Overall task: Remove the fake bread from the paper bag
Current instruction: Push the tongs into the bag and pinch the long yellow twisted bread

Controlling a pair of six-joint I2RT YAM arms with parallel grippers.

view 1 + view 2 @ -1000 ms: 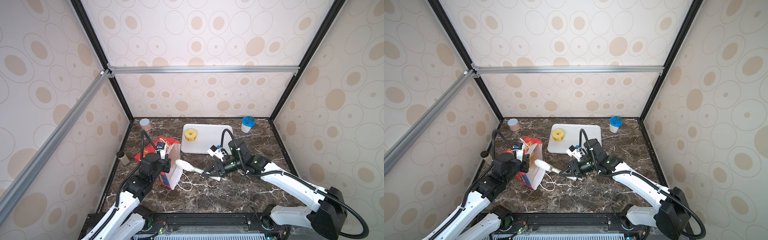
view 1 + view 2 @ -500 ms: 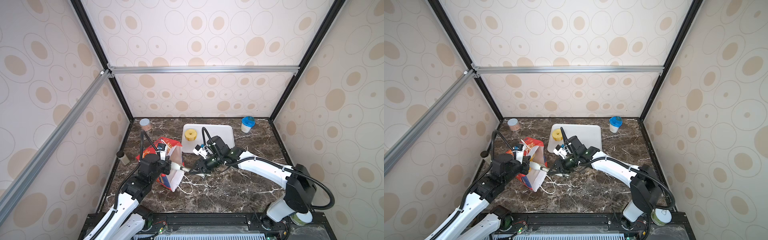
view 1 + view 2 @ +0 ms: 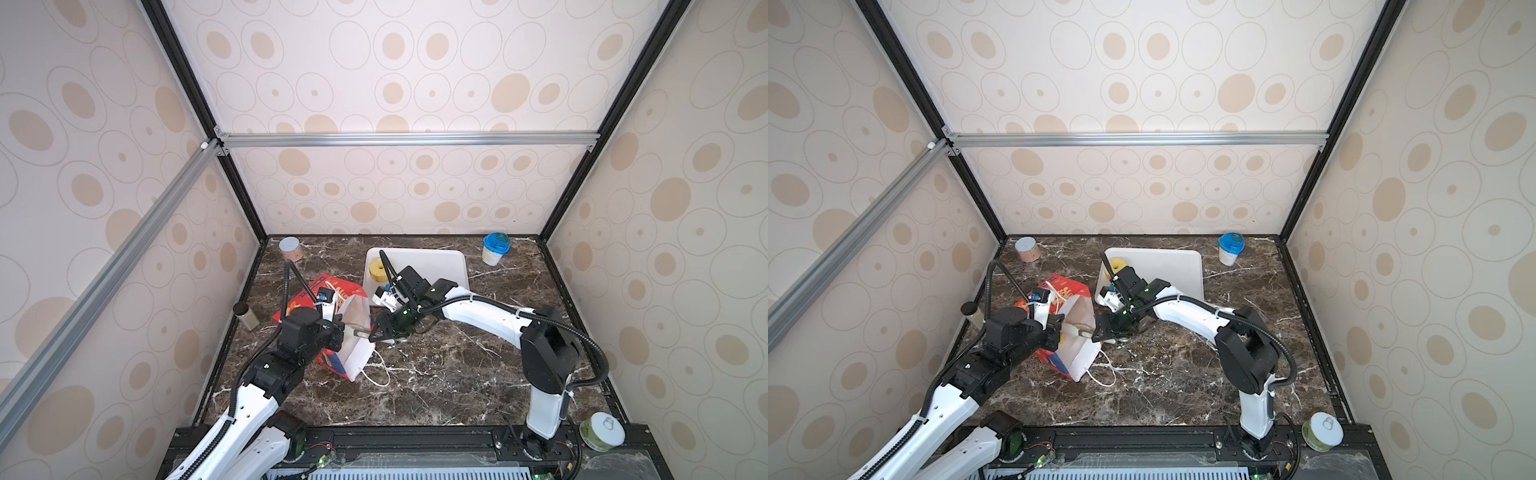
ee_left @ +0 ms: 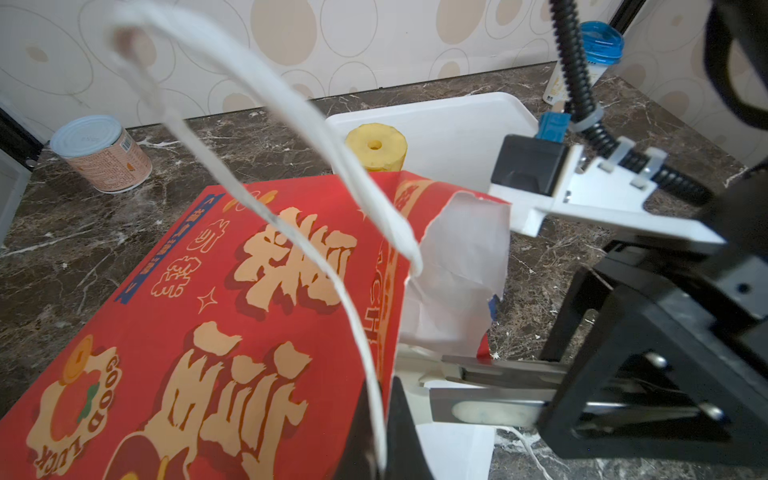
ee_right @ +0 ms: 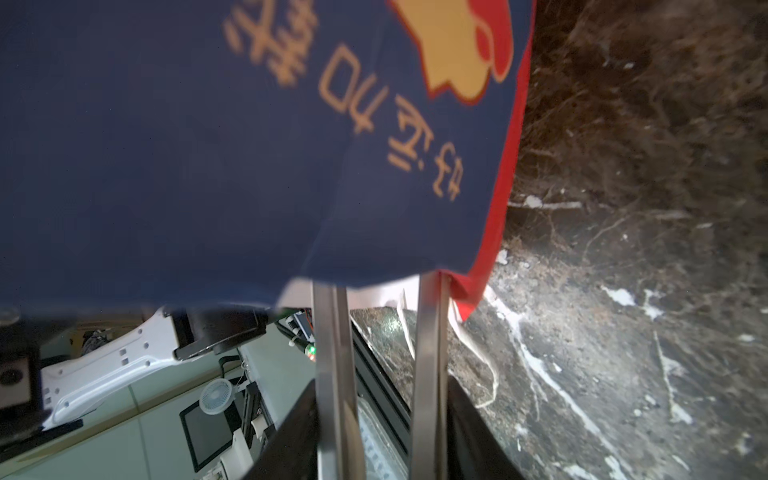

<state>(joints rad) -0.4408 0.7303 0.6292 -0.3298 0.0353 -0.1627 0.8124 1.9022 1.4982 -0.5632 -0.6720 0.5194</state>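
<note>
Right claw, slightly spread, is now reaching into the bag mouth with tongs. Left claw is pinching its rim. Bare table is lying before the bag.

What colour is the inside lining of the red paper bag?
White. The lining of the paper bag shows best in the left wrist view.

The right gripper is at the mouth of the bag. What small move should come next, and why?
Probably ease the right gripper's tongs a little deeper into the paper bag. Its fingers stand apart just outside the mouth, which the left gripper holds by the rim, and the tongs between them reach inside.
</note>
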